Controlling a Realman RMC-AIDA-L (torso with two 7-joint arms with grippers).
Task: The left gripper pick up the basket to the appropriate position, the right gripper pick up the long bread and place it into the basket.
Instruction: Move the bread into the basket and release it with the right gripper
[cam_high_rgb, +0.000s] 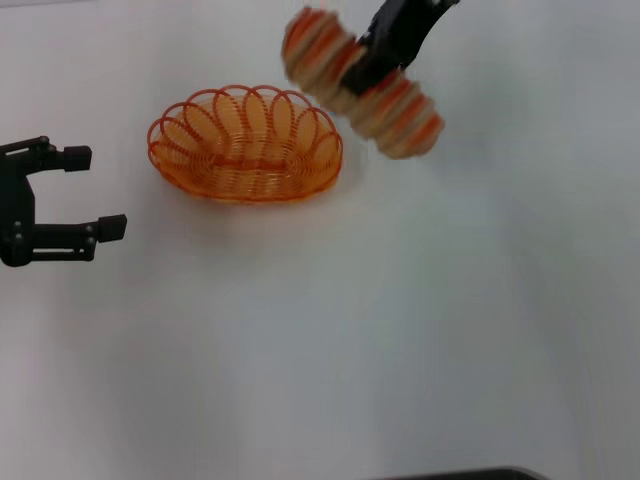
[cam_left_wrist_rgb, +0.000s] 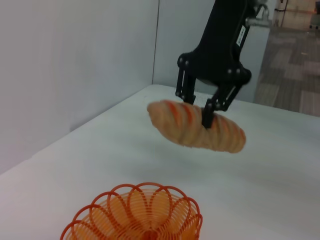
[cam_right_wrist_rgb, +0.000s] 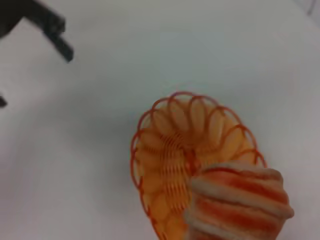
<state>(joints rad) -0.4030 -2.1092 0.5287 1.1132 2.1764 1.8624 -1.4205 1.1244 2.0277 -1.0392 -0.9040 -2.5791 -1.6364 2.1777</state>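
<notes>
The orange wire basket (cam_high_rgb: 246, 143) sits on the white table left of centre; it also shows in the left wrist view (cam_left_wrist_rgb: 136, 214) and in the right wrist view (cam_right_wrist_rgb: 185, 160). My right gripper (cam_high_rgb: 368, 72) is shut on the long bread (cam_high_rgb: 400, 112) and holds it in the air, above and to the right of the basket. In the left wrist view the right gripper (cam_left_wrist_rgb: 195, 107) clamps the striped long bread (cam_left_wrist_rgb: 192, 127) at its middle. The bread's end (cam_right_wrist_rgb: 240, 200) overlaps the basket's rim in the right wrist view. My left gripper (cam_high_rgb: 95, 192) is open and empty, left of the basket.
The white table (cam_high_rgb: 380, 330) stretches wide in front and to the right. A white wall (cam_left_wrist_rgb: 65, 60) stands beyond the table's far edge. A dark edge (cam_high_rgb: 460, 474) shows at the front of the head view.
</notes>
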